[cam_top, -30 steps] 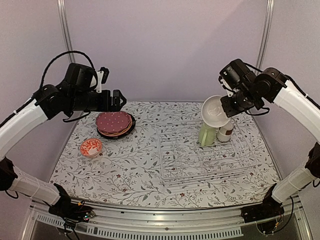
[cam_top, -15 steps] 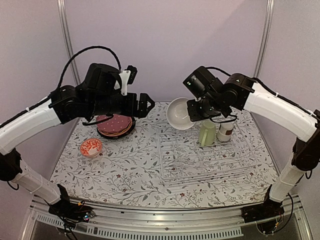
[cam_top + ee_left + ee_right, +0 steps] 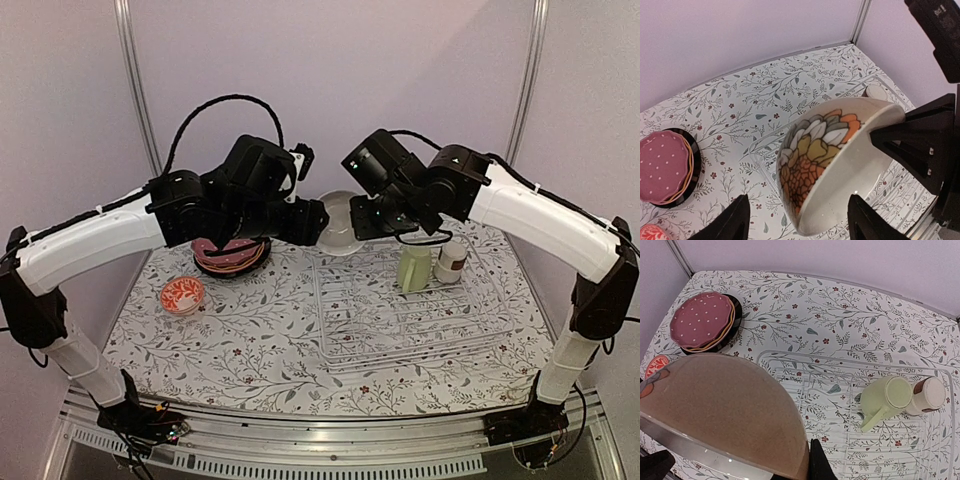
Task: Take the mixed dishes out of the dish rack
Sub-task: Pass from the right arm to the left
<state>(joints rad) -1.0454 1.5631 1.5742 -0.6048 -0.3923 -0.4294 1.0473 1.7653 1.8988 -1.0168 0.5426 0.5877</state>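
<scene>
One bowl (image 3: 336, 226) mid-handover
Rack (image 3: 400, 322) holds a green cup (image 3: 413, 268) and small cup (image 3: 451, 262) at its far side; above the rack's far left corner, right gripper (image 3: 358, 216) clamps the bowl aloft, left gripper (image 3: 316, 222) hovers beside it, fingers spread. Left should pinch the rim squarely before right lets go

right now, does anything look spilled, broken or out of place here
Nothing is spilled or broken. The one odd sight is the tan bowl, tipped on its side in mid-air near the dish rack, gripped by the right gripper with the left gripper open beside it.
</scene>
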